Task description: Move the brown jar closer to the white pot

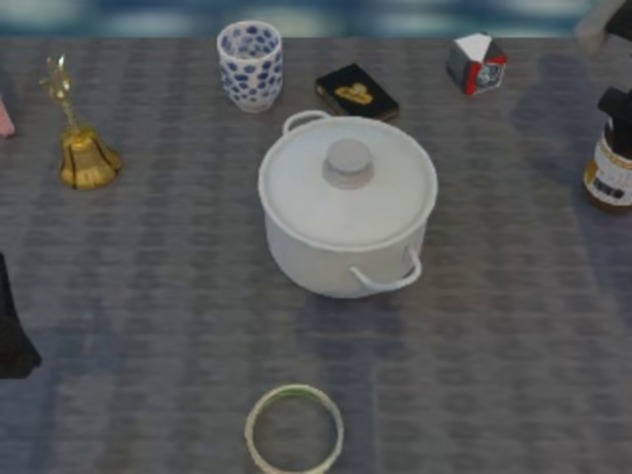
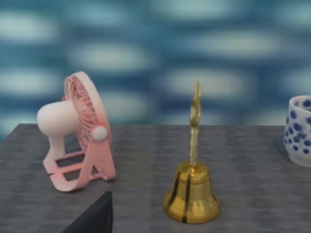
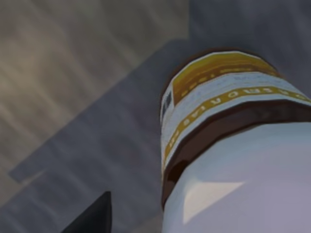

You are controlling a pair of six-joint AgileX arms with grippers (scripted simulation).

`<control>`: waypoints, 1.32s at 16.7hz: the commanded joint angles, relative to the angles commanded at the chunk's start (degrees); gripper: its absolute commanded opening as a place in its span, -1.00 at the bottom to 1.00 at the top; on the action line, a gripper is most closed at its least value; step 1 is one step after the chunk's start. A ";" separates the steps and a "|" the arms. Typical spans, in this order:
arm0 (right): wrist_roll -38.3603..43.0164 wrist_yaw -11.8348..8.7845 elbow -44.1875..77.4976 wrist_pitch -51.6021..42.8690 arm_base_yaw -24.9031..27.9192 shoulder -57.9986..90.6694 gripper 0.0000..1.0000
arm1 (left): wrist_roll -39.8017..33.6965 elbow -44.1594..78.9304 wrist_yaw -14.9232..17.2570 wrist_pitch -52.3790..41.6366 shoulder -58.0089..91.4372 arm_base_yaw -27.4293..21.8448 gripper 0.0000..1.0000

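- Closest to my right wrist camera is the jar (image 3: 228, 111): its white lid fills the near part of the view, then brown glass, then a yellow-and-white label with a band of lettering too distorted for me to read.
- From above, the jar (image 1: 609, 173) stands upright at the table's right edge, and my right gripper (image 1: 616, 109) sits directly over its lid, dark against it.
- I cannot tell whether those fingers are spread or closed; only one dark fingertip (image 3: 92, 216) shows in the wrist view, just beside the jar, and contact is unclear.
- Right arm reaches in from the far right corner, wrist pointing down at the jar.
- Well apart to the left, the pot (image 1: 346, 202) sits mid-table, lid on, grey knob up, one loop handle toward the far side and one toward the near side.
- Behind the pot lie a black box (image 1: 356, 92) with a gold emblem I cannot read, a blue-dotted cup (image 1: 250, 64) and a red-white-grey cube (image 1: 476, 62).
- A pale ring (image 1: 293, 429) lies at the near edge, in front of the pot.
- Left arm (image 1: 12, 326) is parked at the left edge; one fingertip (image 2: 95, 216) shows, and I cannot tell how that gripper is set.
- Its camera faces a gold bell (image 2: 191, 187) and a pink fan (image 2: 77, 133).
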 joint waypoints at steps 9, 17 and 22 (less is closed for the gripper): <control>0.14 -0.01 -4.47 3.83 0.13 -0.94 1.00 | 0.00 0.00 0.00 0.00 0.00 0.00 1.00; 0.04 -0.04 -17.49 14.24 0.07 -3.26 1.00 | 0.00 0.00 0.00 0.00 0.00 0.00 1.00; 0.04 -0.04 -17.49 14.24 0.07 -3.26 0.55 | 0.00 0.00 0.00 0.00 0.00 0.00 1.00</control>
